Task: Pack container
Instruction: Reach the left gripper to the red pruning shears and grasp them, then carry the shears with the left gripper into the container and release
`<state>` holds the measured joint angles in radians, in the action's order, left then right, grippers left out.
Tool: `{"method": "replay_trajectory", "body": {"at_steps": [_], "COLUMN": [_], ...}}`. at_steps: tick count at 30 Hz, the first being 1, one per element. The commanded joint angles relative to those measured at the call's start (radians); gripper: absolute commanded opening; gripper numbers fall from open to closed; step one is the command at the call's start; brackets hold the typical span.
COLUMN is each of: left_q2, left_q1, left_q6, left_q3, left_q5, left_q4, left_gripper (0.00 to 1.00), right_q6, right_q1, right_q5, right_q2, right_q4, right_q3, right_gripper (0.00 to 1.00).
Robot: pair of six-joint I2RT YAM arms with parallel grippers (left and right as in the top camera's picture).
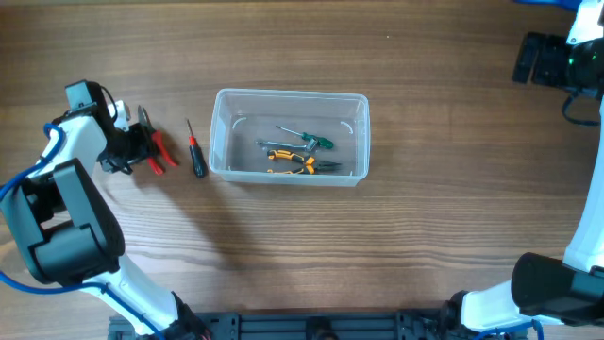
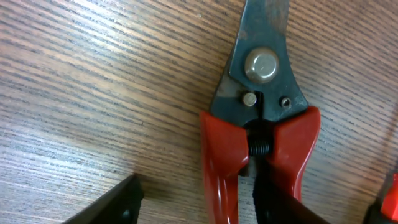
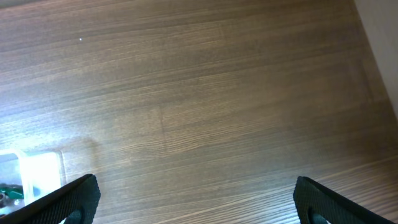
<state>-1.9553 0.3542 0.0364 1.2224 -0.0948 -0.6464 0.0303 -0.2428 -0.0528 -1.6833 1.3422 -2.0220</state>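
Observation:
The clear plastic container (image 1: pixel 289 94) sits mid-table and holds a green-handled screwdriver (image 1: pixel 311 139) and yellow-and-black pliers (image 1: pixel 294 162). Red-handled snips (image 1: pixel 156 149) lie left of it, with a small black-handled screwdriver (image 1: pixel 195 154) between them and the container. My left gripper (image 1: pixel 132 146) is down at the snips. In the left wrist view its fingers (image 2: pixel 196 211) are open and straddle one red handle of the snips (image 2: pixel 261 124), the right finger sitting between the handles. My right gripper (image 1: pixel 528 59) is open and empty at the far right; in its wrist view (image 3: pixel 196 205) only table lies between the fingers.
A corner of the container (image 3: pixel 37 168) shows at the lower left of the right wrist view. The table's right edge (image 3: pixel 379 56) is close to the right arm. Arm bases stand along the front edge.

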Motion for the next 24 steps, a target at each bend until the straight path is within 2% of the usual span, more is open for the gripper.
{"method": "replay_trajectory", "body": {"at_steps": [1,3,9,16,20,24], "left_q2": [-0.061,-0.061,-0.056,-0.020,0.008,0.060], "left_q1": [-0.013,-0.013,-0.013,-0.013,-0.014,-0.032], "left_q6": [0.012,0.012,0.008,0.009,0.008,0.014], "left_q3": [-0.013,-0.013,0.005,0.247,0.470,0.590], "left_q5": [-0.035,-0.035,-0.035,0.021,0.019,-0.034], "left_q4": [-0.010,-0.017,-0.042,-0.187,-0.307,-0.342], "left_gripper": [0.39,0.21,0.04,0.04,0.04,0.04], "right_q6": [-0.007,-0.007,-0.007,-0.007,-0.006,-0.007], "right_q1": [0.002,0.002,0.002,0.002,0.002,0.002], "right_q5": [0.005,0.005,0.005,0.005,0.005,0.005], "right_q2": [-0.003,-0.003,-0.003,-0.003,-0.003,-0.003], "right_q4": [-0.002,-0.002,-0.003,-0.002,-0.003,-0.002], "right_q3": [0.001,0.001,0.001,0.001,0.001,0.001], "right_gripper": [1.00,1.00,1.00,1.00,1.00,1.00]}}
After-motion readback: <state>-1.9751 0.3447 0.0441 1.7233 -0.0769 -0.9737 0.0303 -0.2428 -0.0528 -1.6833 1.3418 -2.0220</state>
